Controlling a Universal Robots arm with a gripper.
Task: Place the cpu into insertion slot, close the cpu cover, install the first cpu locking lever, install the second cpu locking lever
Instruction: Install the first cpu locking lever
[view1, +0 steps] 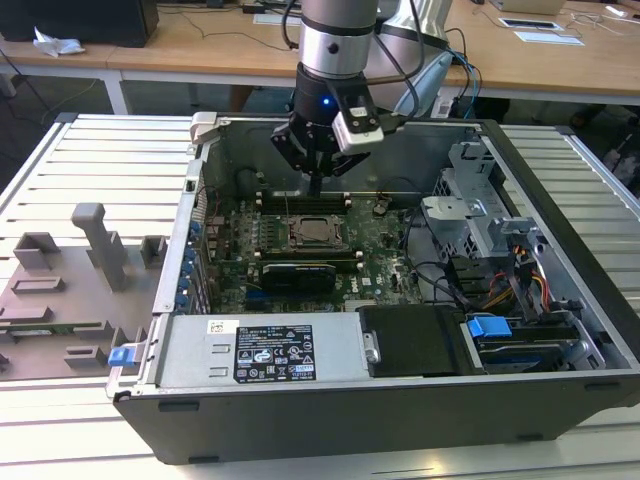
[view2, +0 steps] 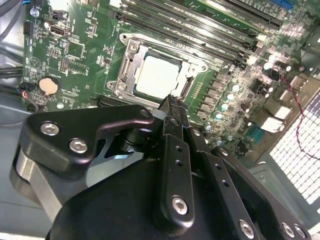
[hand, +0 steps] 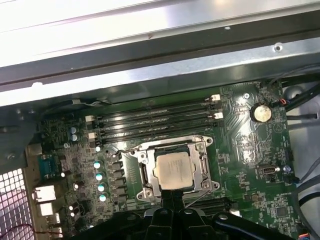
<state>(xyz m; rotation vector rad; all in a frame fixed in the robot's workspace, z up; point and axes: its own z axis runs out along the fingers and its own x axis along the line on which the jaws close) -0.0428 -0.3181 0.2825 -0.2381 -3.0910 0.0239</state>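
Observation:
The cpu (hand: 174, 170) (view2: 157, 76) lies flat in the insertion slot (view1: 312, 232) on the green board, its pale metal top facing up. The silver cpu cover (hand: 143, 170) (view2: 131, 59) lies down around it, and the chip shows through its window. My gripper (view1: 314, 185) (view2: 172, 101) (hand: 172, 194) hangs a little above the socket. Its fingers are shut together with nothing between them. I cannot make out how the locking levers stand.
Long black memory slots (hand: 155, 117) run beside the socket near the case's back wall (view1: 400, 150). A power supply (view1: 265, 350) lies at the case front, and a drive cage with cables (view1: 500, 250) lies on the exterior view's right. Grey fixtures (view1: 95, 245) stand on the table outside.

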